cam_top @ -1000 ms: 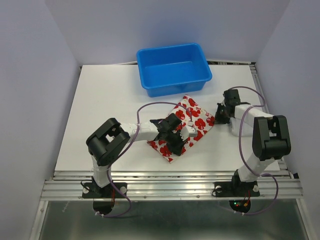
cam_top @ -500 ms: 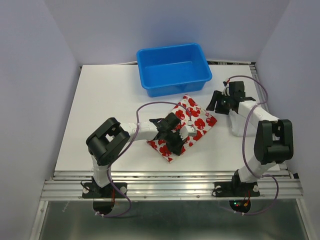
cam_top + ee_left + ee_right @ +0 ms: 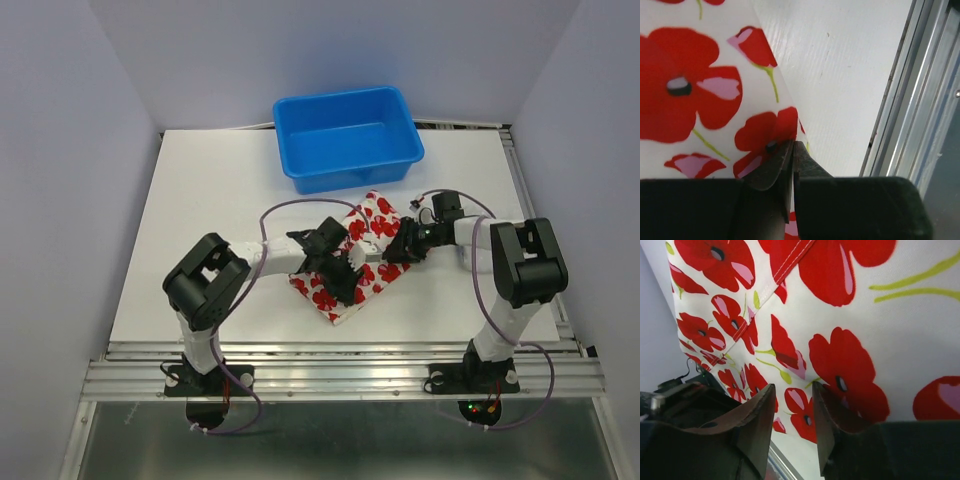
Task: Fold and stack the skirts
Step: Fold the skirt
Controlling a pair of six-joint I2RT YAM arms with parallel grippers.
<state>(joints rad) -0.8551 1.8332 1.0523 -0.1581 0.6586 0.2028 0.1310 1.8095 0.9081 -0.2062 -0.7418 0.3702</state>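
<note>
**Item 1, flowered skirt** point(image 3: 368, 283): white cloth with red flowers. It lies folded into a compact packet at the middle of the table point(image 3: 220, 200), just in front of the blue tub point(image 3: 350, 172) and not touching it. Its position is almost the same as a second ago.

**Item 2, left gripper** point(image 3: 340, 268): low over the near-left part of the packet, where it already was a second ago. In the wrist view its fingers point(image 3: 775, 167) are pressed together at the cloth's edge. A sliver of red shows between them, but they are closed on top of the cloth, holding nothing.

**Item 3, right gripper** point(image 3: 393, 248): this is the item that has changed. A second ago it was out at the right side of the table, right at the skirt's right corner. It is now at the packet's right edge. Its fingers point(image 3: 757, 422) are spread, with flowered cloth filling the view behind them, and nothing is gripped.

**Item 4, plain white skirt:** cannot be made out in any view.

**Status:** both grippers are now on the same garment. The right looks set to take the far edge for another fold or a tidy-up. Stacking is not yet done.
</note>
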